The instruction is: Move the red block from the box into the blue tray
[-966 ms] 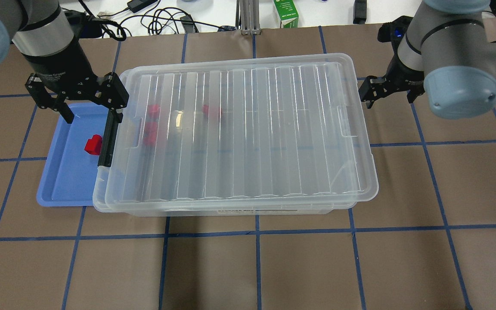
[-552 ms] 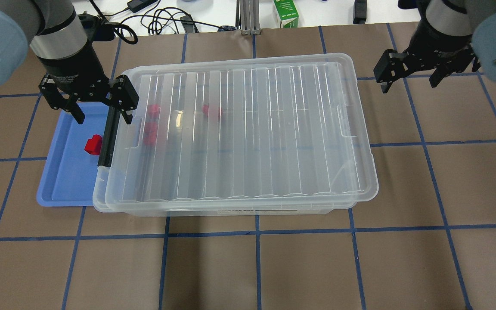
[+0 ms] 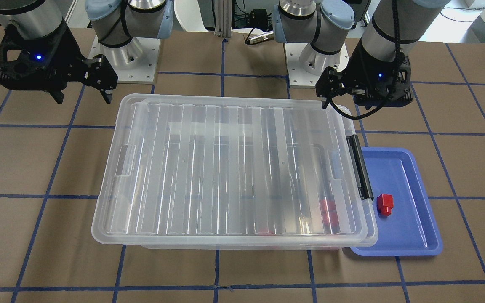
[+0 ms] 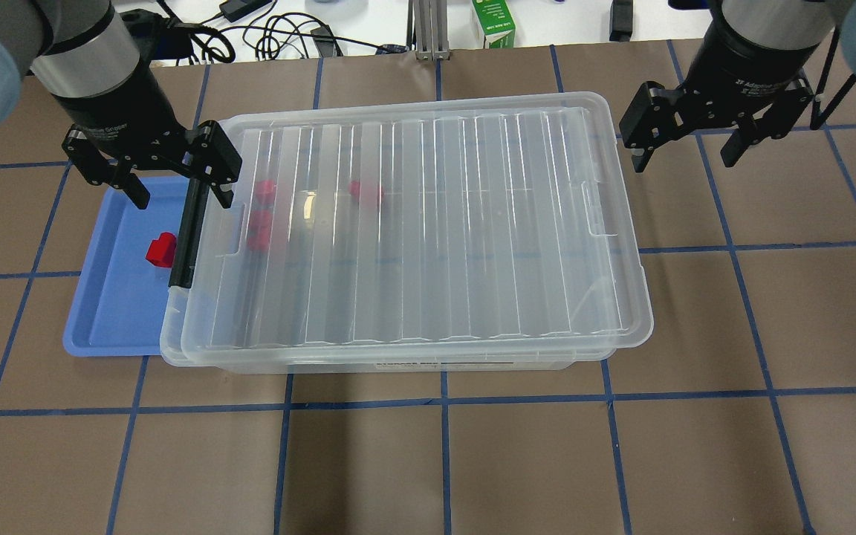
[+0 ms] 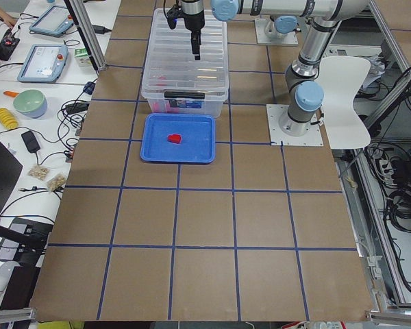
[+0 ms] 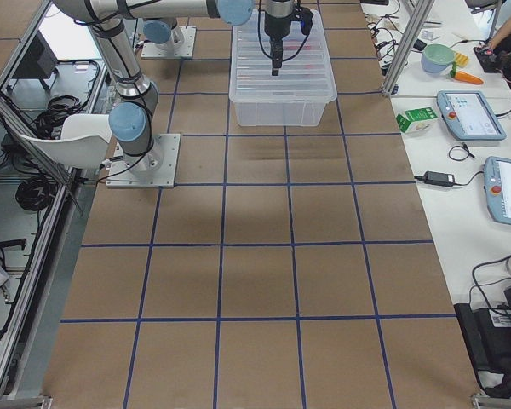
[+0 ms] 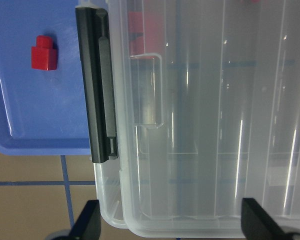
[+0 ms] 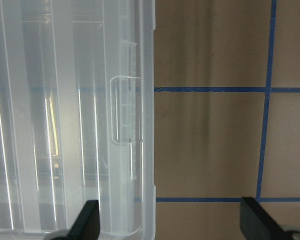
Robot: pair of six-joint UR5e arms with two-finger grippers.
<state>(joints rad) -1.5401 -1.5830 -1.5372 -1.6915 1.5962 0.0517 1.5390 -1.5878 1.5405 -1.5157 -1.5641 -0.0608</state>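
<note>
1. Left tool [image 4: 181,199]: fingers apart, nothing between them. I held it above the latch end of the box [image 4: 428,223], toward that end's far corner. One finger was over the edge of the lid [image 4: 472,186].

2. Right tool [image 4: 684,160]: fingers apart, nothing between them. I held it above the opposite short end of the box. In my right wrist view, one finger was over the lid's rim and the other over the bare table [image 4: 472,461].

3. Red block [image 4: 161,250]: it lay inside the blue tray, on the tray floor, near the black latch [image 4: 185,238]. It touched neither tool.

4. Blue tray: it sat on the table just beside the latch end of the box. In the overhead view, the box's rim overlapped the tray's edge.

5. Box: the ribbed lid sat on it. Three red pieces [image 4: 263,192] showed blurred through the lid near the latch end. I could not tell their shapes.
</note>
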